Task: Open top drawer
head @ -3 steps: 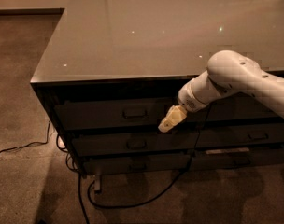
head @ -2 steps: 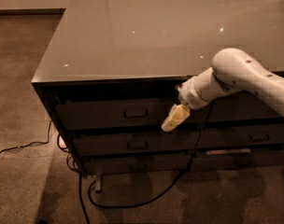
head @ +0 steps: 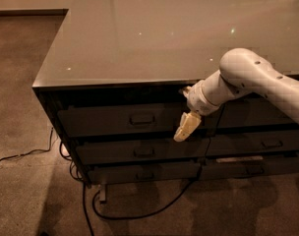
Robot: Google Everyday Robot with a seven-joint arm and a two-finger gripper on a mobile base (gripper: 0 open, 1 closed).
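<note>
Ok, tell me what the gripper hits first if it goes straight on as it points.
The gripper, before the top drawer, points down and left. It would likely meet the middle drawer first; depth is unclear, so it may pass in front toward the floor.

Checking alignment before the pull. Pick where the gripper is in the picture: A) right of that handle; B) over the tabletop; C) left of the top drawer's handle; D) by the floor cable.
A: the gripper hangs before the top drawer, right of its handle and apart from it.
</note>
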